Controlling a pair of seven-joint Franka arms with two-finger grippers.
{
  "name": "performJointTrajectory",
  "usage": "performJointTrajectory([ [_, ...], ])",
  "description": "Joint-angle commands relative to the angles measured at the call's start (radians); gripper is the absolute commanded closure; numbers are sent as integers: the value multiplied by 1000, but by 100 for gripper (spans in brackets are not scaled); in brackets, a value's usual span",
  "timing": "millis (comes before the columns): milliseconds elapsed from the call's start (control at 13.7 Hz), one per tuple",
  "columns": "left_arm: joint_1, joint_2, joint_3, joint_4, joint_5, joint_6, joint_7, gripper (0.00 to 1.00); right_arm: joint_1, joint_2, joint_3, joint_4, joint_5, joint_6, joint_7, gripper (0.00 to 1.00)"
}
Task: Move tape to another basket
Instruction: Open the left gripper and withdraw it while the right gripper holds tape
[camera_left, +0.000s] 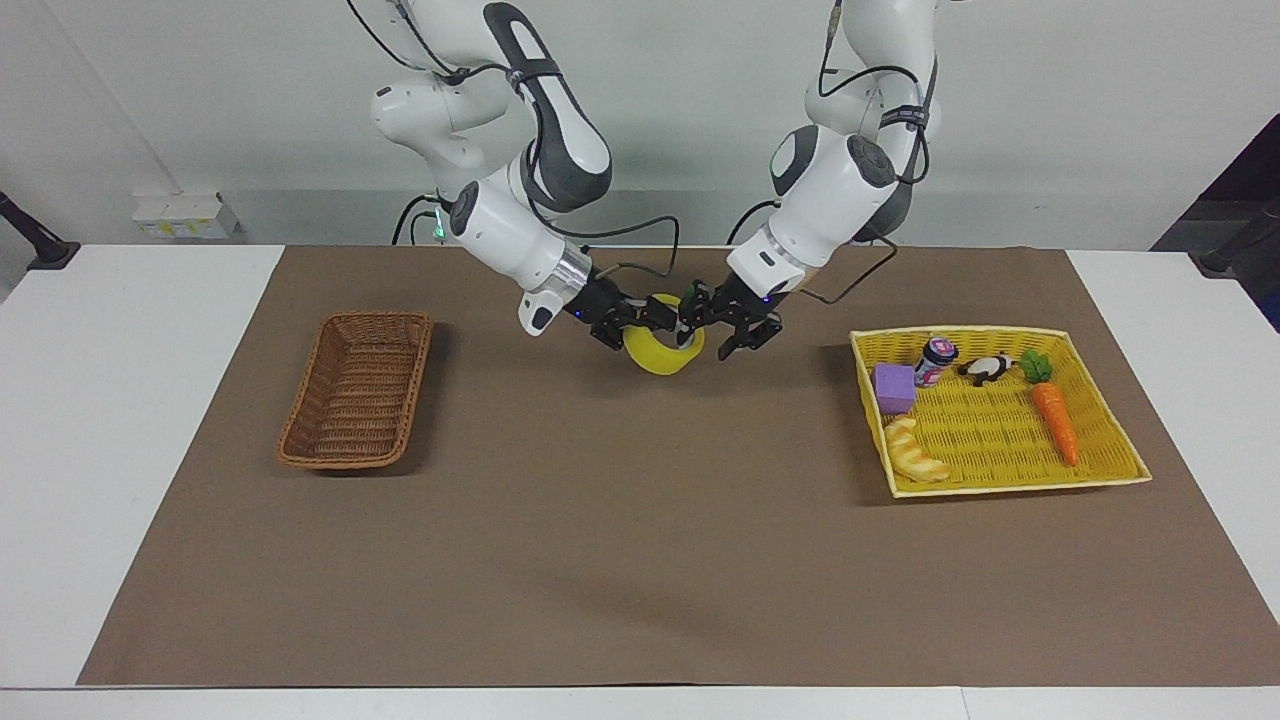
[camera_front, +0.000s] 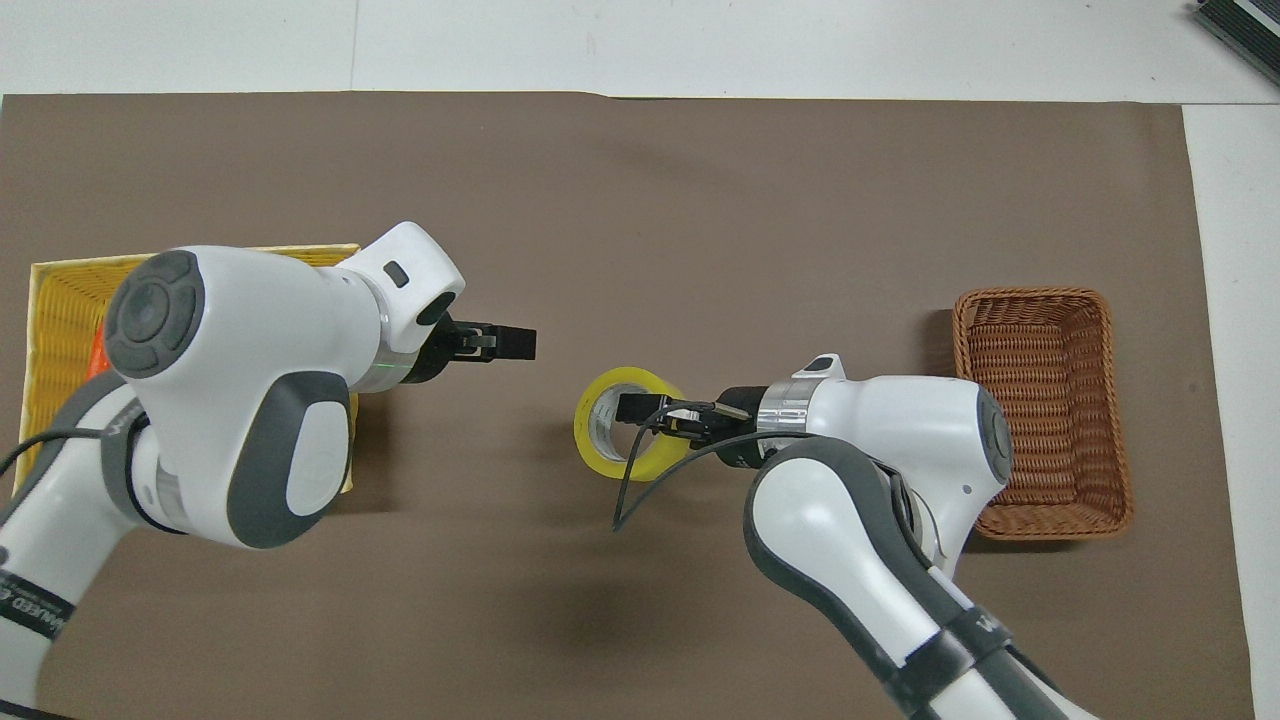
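A: While the right end effector is clamped on the tape, is the roll actually off the bench?

B: It looks so. In the facing view the tape hangs in the air over the middle of the brown mat, with its shadow on the mat below. One finger sits inside the ring and the other outside, pinching the wall of the roll, a sensible hold for a hollow thing.

A: And the left end effector?

B: Released, fingers apart, holding nothing. From overhead it stands clear of the roll, toward the yellow tray at the left arm's end of the bench. I judge that arm has no further part now.

A: So the tape is with the arm that can reach the goal.

B: That's my reading. The basket lies empty at the right arm's end of the mat, well apart from the roll. The tray keeps its carrot, purple block, bread, small jar and panda figure. What remains is carrying the roll over the wicker rim and letting go.
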Motion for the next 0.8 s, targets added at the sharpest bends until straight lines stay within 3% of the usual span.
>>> performJointTrajectory([
  [0, 54, -12, -4, 60, 112, -121, -2, 0, -28, -27, 2, 5, 24, -35, -30, 100],
  [364, 160, -15, -2, 213, 286, -308, 28, 0, -136, -65, -7, 37, -32, -182, -36, 100],
  [729, 273, -13, 2, 457, 302, -585, 172, 0, -322, -71, -7, 130, -184, -441, -42, 100],
])
